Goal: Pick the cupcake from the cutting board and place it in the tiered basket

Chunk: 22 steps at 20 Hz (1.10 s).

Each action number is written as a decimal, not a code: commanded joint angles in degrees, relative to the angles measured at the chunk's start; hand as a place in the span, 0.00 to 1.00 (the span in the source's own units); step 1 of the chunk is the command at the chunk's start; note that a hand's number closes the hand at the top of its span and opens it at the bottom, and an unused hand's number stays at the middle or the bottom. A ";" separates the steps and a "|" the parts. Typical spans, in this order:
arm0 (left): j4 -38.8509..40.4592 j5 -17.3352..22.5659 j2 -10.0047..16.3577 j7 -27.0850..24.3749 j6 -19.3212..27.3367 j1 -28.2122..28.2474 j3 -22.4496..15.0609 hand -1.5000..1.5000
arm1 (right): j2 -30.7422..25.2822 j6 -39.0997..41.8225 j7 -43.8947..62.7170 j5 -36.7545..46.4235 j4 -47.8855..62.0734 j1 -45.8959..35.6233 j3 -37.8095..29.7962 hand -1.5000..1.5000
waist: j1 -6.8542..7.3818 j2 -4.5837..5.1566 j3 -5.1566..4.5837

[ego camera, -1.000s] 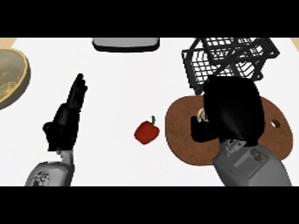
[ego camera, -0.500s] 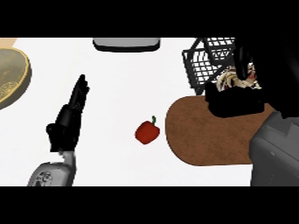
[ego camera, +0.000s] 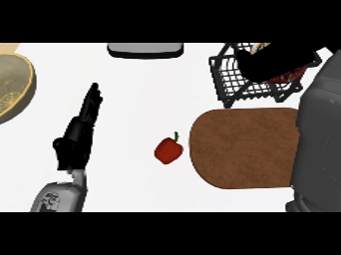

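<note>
Right hand (ego camera: 276, 62) over the basket (ego camera: 236, 87), fingers curled round what looks like the cupcake (ego camera: 285, 78): light, soft, easily squashed, best held by its wrapper. Left hand (ego camera: 78, 134), well left of the basket, fingers straight.

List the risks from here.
1. The right hand hides most of the cupcake above the tiered basket, so the release may be misjudged and the cupcake could land tilted or on the wire rim.
2. The right forearm reaches over the cutting board; withdrawing might knock the basket.
</note>
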 commanded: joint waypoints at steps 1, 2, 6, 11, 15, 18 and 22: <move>0.25 -0.68 -1.22 1.25 1.27 -1.94 -1.43 0.50 | -2.06 -6.74 0.78 1.60 10.51 -6.84 -1.92 1.00 | 0.30 0.16 -0.01; 3.31 0.39 -0.15 -1.99 -0.01 -1.12 0.84 0.50 | -6.16 -5.82 -3.29 0.12 9.45 -3.51 -2.74 1.00 | -0.10 0.14 0.00; -2.02 -0.70 -1.18 -1.06 0.81 3.33 -1.43 0.50 | -8.04 -13.74 -6.75 3.46 17.09 -1.57 0.50 1.00 | 0.46 0.17 0.01; 1.54 -0.04 -0.15 -0.60 -0.38 -1.64 0.25 0.50 | -13.64 -18.55 -13.71 3.97 25.58 -1.94 0.30 1.00 | 0.12 0.22 0.01; -2.30 -0.05 0.02 2.31 -0.73 0.38 -0.78 0.50 | -15.83 -21.15 -15.41 4.60 32.84 -5.05 -0.39 1.00 | 0.35 0.15 0.01; -2.69 1.18 0.87 -0.89 -1.71 3.18 0.01 0.50 | -13.44 -24.70 -11.85 0.91 31.73 -1.15 -7.27 1.00 | 0.36 0.12 0.04; -0.49 0.25 -0.25 -0.68 -0.43 -0.03 -0.20 0.50 | -10.59 -29.87 -10.86 -2.56 37.68 -4.56 -11.09 0.00 | 0.57 0.28 0.03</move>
